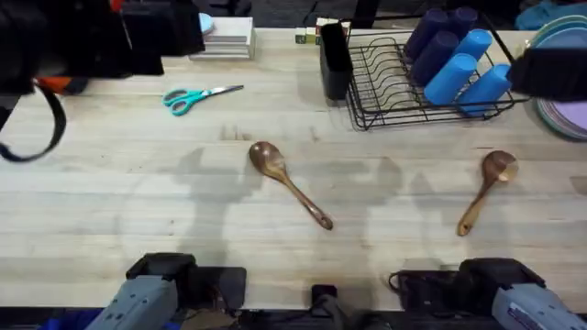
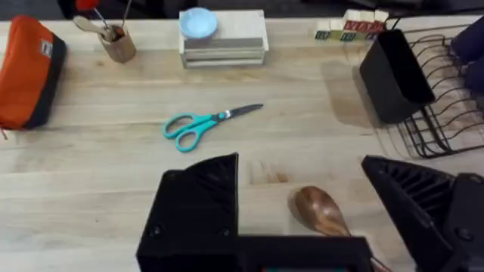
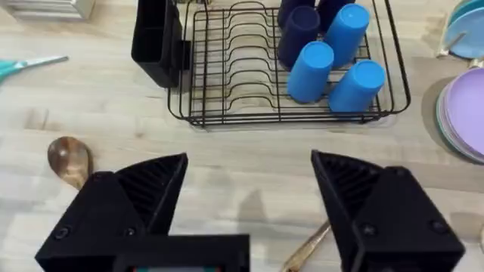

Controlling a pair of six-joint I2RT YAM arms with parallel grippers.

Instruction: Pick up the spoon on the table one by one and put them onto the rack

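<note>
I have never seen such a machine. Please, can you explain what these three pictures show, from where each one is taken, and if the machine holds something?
It is a robot with two arms at a wooden table. One picture looks down from above; the other two come from cameras on the wrists, so the black shapes at their lower edge are the arm's own fingers.

The left gripper and the right gripper are both open and hold nothing.

On the table lie two wooden spoons: a darker spoon near the middle and a lighter spoon to the right. Behind them stands a black wire rack with a black utensil holder at one end and blue cups inside. Teal scissors lie farther left.
</note>
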